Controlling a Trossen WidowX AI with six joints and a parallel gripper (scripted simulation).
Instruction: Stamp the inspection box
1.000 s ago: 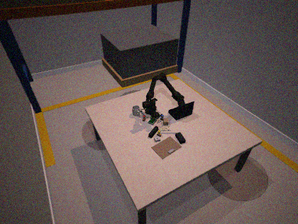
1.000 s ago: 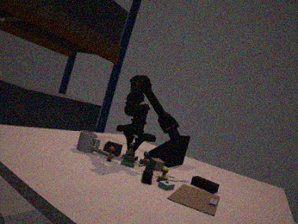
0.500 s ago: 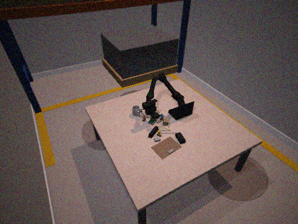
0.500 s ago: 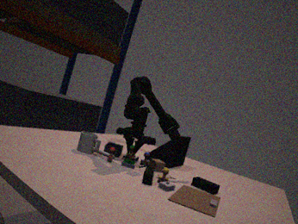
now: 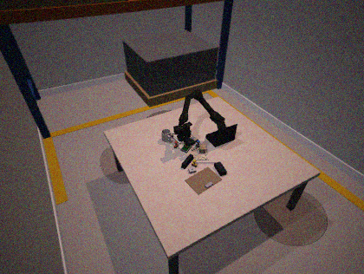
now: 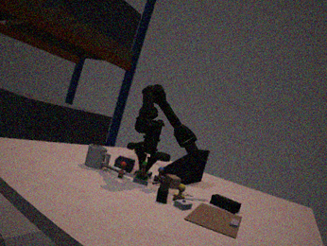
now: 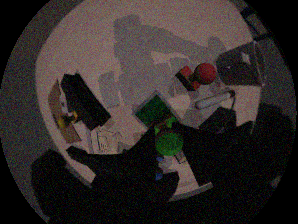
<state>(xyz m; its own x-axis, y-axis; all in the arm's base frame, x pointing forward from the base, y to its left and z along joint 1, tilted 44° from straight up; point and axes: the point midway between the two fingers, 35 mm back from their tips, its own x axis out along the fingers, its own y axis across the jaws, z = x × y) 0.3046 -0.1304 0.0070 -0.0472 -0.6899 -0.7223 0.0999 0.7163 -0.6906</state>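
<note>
Nearest the exterior camera, on the pale table (image 6: 91,214), lies the brown card (image 6: 214,218) with a small white patch at its 3 o'clock corner. At the card's 12 o'clock sits a low black block (image 6: 225,202); at its 9 o'clock are a small pale-blue piece (image 6: 182,204), a yellow-knobbed stamp (image 6: 181,191) and an upright dark block (image 6: 162,193). Farther back, the gripper (image 6: 145,164) points straight down, clamped on the green knob of the PASS stamp (image 6: 143,173), which is at the green ink pad on the table directly under the wrist. In the wrist view the green knob (image 7: 169,141) shows between the dark fingers, the ink pad beyond it. At the stamp's 9 o'clock stand a red-knobbed stamp (image 6: 122,169) and a grey mug (image 6: 96,156). Behind, the arm base (image 6: 190,166) sits at the table's far edge.
</note>
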